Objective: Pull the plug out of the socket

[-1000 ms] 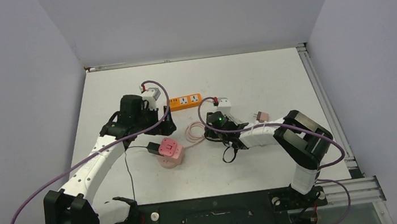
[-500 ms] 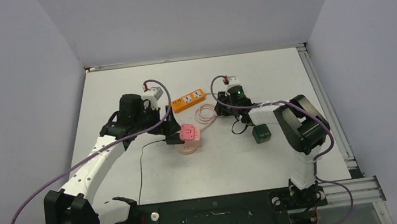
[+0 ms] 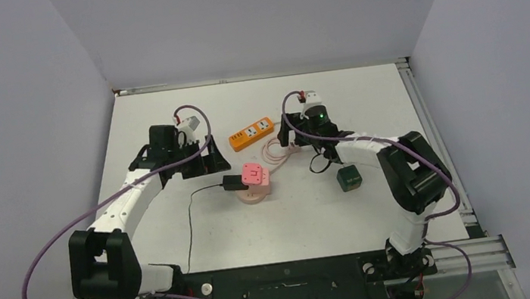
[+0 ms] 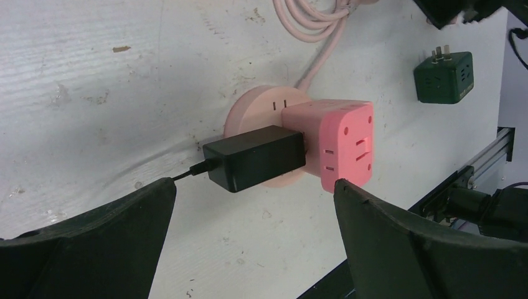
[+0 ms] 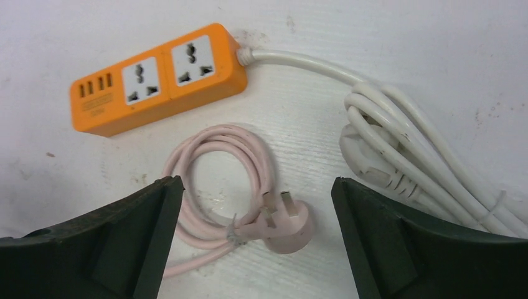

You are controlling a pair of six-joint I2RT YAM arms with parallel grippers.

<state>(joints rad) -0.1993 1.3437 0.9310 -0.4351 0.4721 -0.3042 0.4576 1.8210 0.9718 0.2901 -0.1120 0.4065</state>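
A pink cube socket [image 3: 254, 175] [image 4: 345, 140] stands on its round pink base at mid-table. A black plug [image 3: 232, 183] [image 4: 255, 157] sits in its left side, a thin black cord trailing toward the front. My left gripper [image 3: 199, 164] [image 4: 254, 187] hovers open just left of the plug, touching nothing. My right gripper [image 3: 299, 141] [image 5: 256, 182] is open farther back, above a coiled pink cord [image 5: 218, 180] and its loose pink plug [image 5: 286, 233].
An orange power strip [image 3: 251, 133] [image 5: 159, 78] lies at the back with its bundled white cable [image 5: 398, 156]. A green adapter cube [image 3: 349, 178] [image 4: 443, 77] rests on the table right of the socket. Grey walls enclose the table.
The socket with its plug has shifted right and back. My right arm swung to the rear and its gripper opened. A green cube now lies at the right. My left gripper barely moved.
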